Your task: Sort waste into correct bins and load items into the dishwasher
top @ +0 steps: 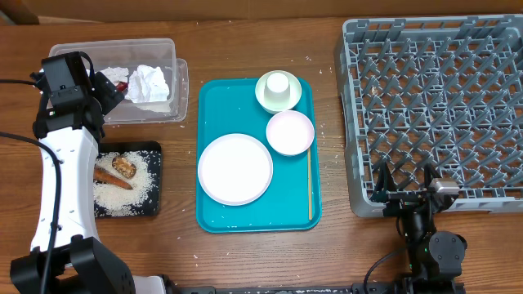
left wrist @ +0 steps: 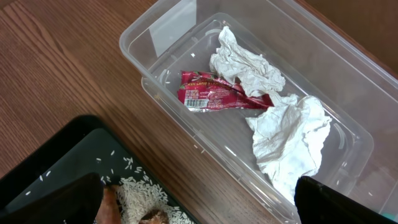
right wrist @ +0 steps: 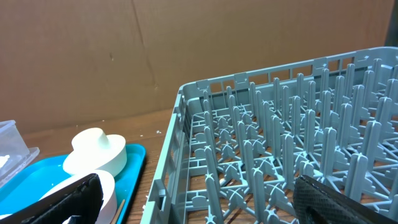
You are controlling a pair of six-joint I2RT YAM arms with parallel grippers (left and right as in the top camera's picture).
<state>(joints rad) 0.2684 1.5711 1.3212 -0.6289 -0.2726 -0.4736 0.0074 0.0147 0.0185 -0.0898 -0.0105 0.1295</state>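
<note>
Though spread wide and empty, left fingers (left wrist: pixel 348 202) over red wrapper (left wrist: pixel 217 98) in clear bin (left wrist: pixel 149 50)

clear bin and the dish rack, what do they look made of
The clear bin looks like thin transparent plastic with a glossy finish: the table shows through its walls and light glints off the rim. The dish rack is probably moulded grey plastic, matte: uniform colour, chunky pegs and lattice, no metallic shine.
</note>
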